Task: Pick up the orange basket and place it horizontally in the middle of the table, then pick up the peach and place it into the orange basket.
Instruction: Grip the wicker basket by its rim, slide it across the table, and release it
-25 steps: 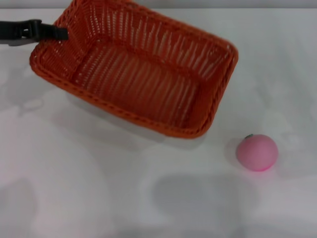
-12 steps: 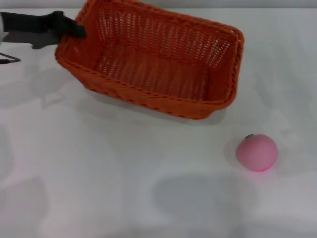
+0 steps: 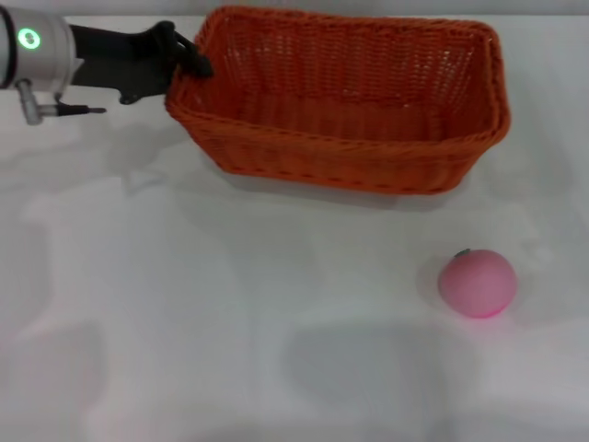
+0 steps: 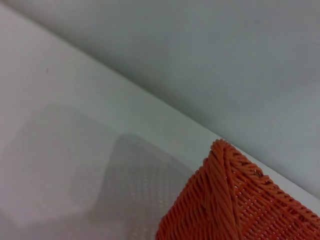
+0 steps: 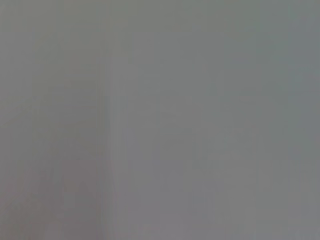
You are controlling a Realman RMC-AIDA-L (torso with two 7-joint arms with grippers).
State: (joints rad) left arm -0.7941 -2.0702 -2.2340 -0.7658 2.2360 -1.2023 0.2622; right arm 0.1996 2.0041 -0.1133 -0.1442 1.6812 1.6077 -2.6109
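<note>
Basket swung level since before, left gripper's jaws pinching its rim; peach apart.

Woven wicker-look orange basket, smooth matt peach, matt table

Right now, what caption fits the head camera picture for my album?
Left gripper holds the orange basket by its rim while the peach waits on the white table.
</note>
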